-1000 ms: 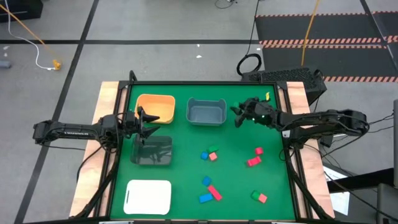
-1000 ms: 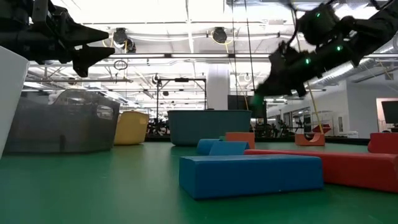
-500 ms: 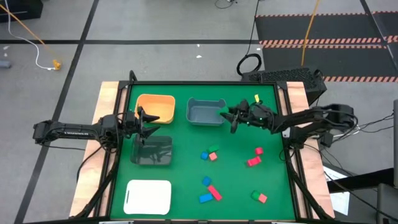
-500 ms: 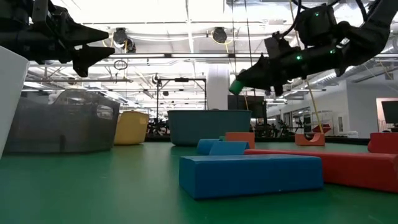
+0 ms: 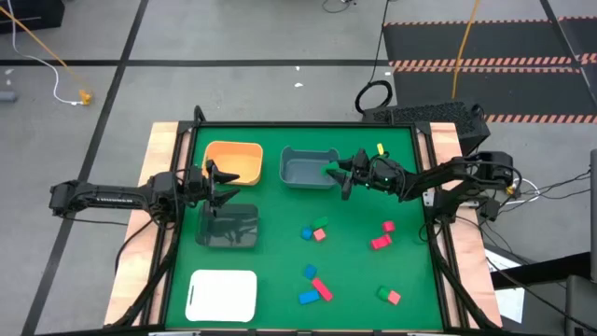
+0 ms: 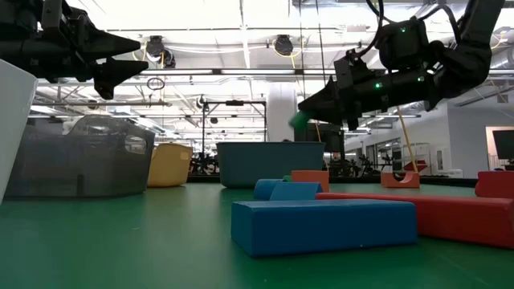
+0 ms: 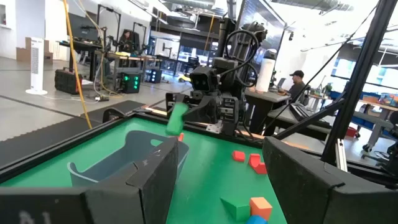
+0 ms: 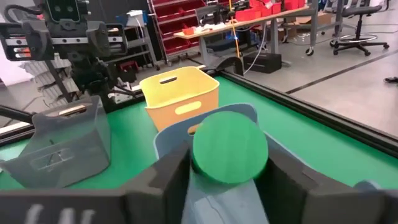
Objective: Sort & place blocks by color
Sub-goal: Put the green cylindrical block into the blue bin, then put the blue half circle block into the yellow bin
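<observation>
My right gripper (image 5: 341, 179) hangs level over the right rim of the blue-grey bin (image 5: 309, 168), fingers open. A green block (image 8: 229, 147) is in the gap between them. In the low view the green block (image 6: 297, 120) shows blurred, just ahead of and below the fingertips. My left gripper (image 5: 220, 183) waits open above the clear grey bin (image 5: 227, 227), holding nothing. More blocks, red, blue and green, lie on the green mat (image 5: 315, 231) (image 5: 382, 235) (image 5: 314, 287) (image 5: 388, 295). A yellow block (image 5: 380, 147) lies by the far right edge. My right gripper's fingers (image 8: 168, 177) stand on either side of the green block's round face (image 8: 202, 155), coming level from the table's right. Whether they touch it I cannot tell. The block is clear of the table, above the blue-grey bin.
An orange bin (image 5: 233, 161) stands at the far left, beside the blue-grey bin. A white flat tray (image 5: 223, 294) lies at the near left. The middle of the mat between the bins and the scattered blocks is bare.
My right gripper has gone toward the table's left and stayed at about the same height, tipping to level, carrying the green block to the blue-grey bin's right rim. In the last moment its fingers have parted and the block has come away from the fingertips.
</observation>
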